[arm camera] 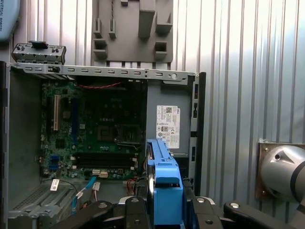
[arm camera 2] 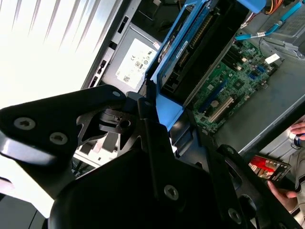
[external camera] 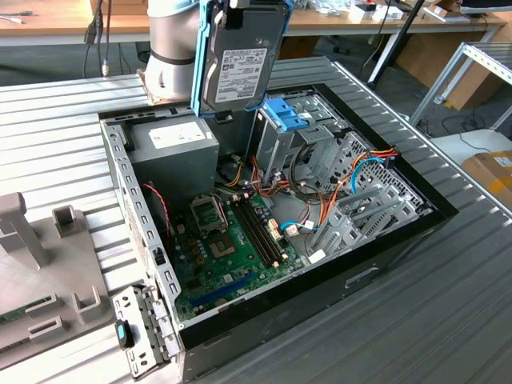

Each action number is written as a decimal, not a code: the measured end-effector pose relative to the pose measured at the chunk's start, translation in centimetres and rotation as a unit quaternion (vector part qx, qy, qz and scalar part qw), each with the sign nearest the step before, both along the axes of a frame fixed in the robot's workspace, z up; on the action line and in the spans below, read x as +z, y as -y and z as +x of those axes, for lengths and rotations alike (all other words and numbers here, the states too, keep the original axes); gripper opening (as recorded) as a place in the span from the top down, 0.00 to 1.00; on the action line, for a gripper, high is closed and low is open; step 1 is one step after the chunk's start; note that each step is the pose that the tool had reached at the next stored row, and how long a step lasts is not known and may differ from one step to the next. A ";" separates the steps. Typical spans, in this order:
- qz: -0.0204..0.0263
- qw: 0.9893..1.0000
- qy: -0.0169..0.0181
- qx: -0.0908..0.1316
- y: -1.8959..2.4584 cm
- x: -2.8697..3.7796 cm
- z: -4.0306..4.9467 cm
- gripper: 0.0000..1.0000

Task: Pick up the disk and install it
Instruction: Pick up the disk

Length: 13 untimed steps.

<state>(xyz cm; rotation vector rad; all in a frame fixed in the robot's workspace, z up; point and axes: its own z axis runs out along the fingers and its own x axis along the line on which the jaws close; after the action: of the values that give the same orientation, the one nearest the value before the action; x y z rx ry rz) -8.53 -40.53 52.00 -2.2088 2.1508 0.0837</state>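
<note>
In claw (arm camera: 164,212), slim blue-framed disk (external camera: 240,56)

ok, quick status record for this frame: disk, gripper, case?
disk: held upright above the open case, not yet in it
gripper: jaws shut on the disk's blue carrier
case: lid off, lying flat on the ribbed table, motherboard exposed
drive cage: upright inside the case, blue clip on top

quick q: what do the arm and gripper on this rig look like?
The arm is made of silver-grey cylindrical segments with a paler band, and it has a rounded silver joint housing. The gripper is black, built from angular linkage plates with visible screw heads.
</note>
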 end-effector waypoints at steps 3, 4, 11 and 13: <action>0.000 1.000 0.000 0.000 0.87 -0.04 0.25 0.63; 0.000 1.000 0.000 0.000 1.75 -0.04 0.40 0.63; 0.000 1.000 0.000 0.000 4.68 -0.08 0.71 0.63; 0.000 1.000 0.000 0.000 5.52 -0.09 0.79 0.63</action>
<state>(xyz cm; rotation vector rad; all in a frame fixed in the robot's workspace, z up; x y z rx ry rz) -7.74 -46.05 51.91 -2.2087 2.1508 0.0837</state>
